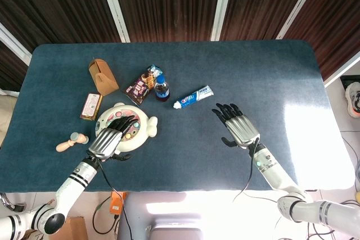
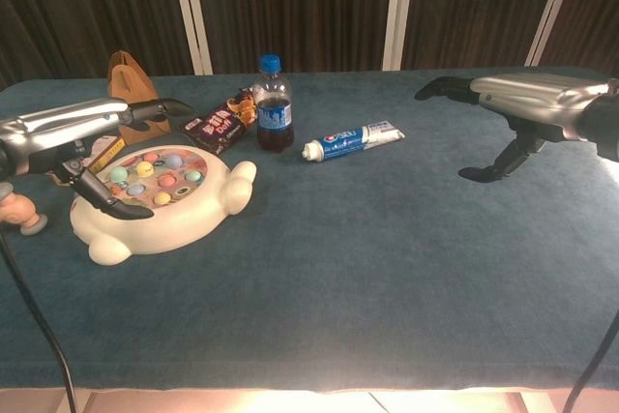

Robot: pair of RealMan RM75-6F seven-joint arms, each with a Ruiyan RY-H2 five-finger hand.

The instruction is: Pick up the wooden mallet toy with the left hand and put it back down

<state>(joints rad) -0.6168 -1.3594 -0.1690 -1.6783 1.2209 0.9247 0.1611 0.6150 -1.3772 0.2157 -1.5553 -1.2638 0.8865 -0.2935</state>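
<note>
Left hand [image 1: 112, 136] flat, palm down, fingers extended, empty. Right hand [image 1: 238, 127] hovering, fingers spread, thumb down, empty.

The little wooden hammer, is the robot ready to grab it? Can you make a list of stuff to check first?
1. Wooden mallet in sight: ok. It lies on the table, left of the white game toy.
2. Left hand free: ok. Its fingers are spread and hold nothing.
3. Left hand over the mallet: not ok. It hovers above the game toy, to the mallet's right.
4. Space around the mallet: ok. Nothing is touching it; the snack bar lies apart, further back.
5. Right hand out of the way: ok. It is open, far to the right.
6. Best spot to grip: cannot tell. The chest view cuts the mallet off at the edge.
</note>
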